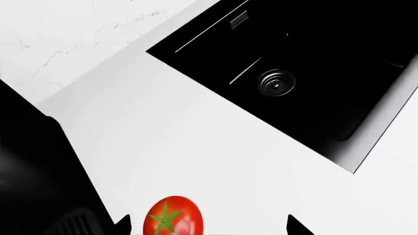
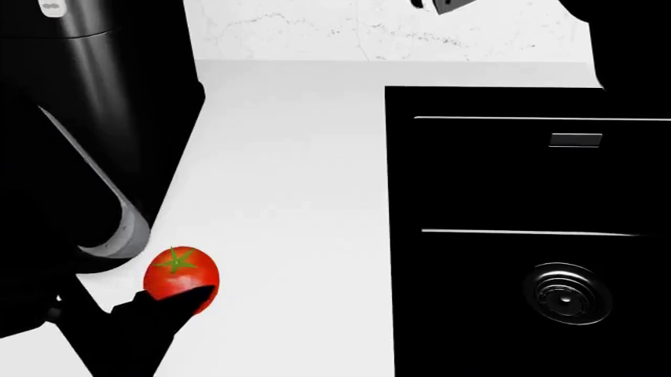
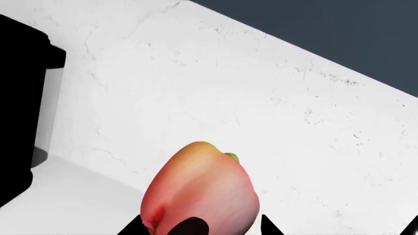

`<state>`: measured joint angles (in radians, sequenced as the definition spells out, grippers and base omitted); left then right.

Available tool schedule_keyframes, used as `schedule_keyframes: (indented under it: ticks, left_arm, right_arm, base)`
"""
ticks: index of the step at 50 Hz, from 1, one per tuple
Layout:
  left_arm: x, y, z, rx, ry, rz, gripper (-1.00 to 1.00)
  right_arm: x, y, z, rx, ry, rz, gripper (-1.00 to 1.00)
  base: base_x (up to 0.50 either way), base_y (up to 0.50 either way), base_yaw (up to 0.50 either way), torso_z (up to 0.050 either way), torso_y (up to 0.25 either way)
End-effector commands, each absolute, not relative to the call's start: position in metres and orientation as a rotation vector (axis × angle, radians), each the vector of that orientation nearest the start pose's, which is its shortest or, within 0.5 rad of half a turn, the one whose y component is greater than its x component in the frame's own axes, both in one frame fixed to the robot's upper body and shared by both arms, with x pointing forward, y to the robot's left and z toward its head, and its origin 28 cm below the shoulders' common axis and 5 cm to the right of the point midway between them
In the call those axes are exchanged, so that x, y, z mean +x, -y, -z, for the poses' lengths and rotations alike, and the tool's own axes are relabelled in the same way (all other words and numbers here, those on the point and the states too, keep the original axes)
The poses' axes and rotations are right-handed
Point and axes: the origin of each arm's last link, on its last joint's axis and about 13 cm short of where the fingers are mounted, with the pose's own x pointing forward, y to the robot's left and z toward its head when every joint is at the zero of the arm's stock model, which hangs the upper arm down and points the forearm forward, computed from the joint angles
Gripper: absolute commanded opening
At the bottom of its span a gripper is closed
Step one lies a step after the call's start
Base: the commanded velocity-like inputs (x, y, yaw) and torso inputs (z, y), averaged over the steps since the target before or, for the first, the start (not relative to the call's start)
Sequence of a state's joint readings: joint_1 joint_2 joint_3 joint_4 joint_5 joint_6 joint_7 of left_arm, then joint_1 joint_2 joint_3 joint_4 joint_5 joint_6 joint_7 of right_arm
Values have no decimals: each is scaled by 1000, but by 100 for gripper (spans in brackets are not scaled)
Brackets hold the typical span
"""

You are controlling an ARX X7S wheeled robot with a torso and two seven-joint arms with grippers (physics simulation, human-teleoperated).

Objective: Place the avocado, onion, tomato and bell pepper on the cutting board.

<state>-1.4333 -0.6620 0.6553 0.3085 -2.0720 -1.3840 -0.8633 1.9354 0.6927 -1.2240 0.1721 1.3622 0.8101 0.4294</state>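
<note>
Gripping bell pepper (image 3: pixel 202 191) in right gripper (image 3: pixel 199 226); tomato (image 2: pixel 181 278) between left gripper (image 1: pixel 209 226) fingertips.

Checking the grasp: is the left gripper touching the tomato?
Cannot tell. The left gripper fingers flank the tomato with gaps showing; head view overlaps them ambiguously.

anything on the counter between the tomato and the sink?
Nothing. In the head view, only bare white counter separates the tomato from the black sink; the left wrist view shows the same empty stretch.

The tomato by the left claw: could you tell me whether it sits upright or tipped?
Upright: the tomato rests on the white counter with its green stem cap facing up.
</note>
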Motion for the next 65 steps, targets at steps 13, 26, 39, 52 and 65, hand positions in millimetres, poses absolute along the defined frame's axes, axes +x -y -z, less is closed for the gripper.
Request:
schedule_keyframes:
  ticks: [13, 26, 39, 52, 65]
  left_arm:
    - [230, -216, -293, 367, -474, 641, 100]
    - [245, -222, -285, 351, -485, 600, 100]
    - [258, -220, -274, 327, -483, 603, 100]
    - [268, -220, -257, 302, -525, 590, 100]
    - [275, -221, -249, 297, -547, 581, 100]
  right_arm:
    - [312, 145, -398, -404, 36, -108, -100]
    - [312, 145, -395, -406, 31, -110, -100]
    - [310, 145, -395, -416, 23, -114, -100]
    - [311, 144, -388, -412, 11, -126, -100]
    - [308, 147, -387, -412, 12, -120, -100]
  base:
    - [0, 0, 0, 0, 0]
    - [0, 0, 0, 0, 0]
    - [0, 0, 0, 0, 1]
    - [0, 0, 0, 0, 0]
    - [0, 0, 0, 0, 0]
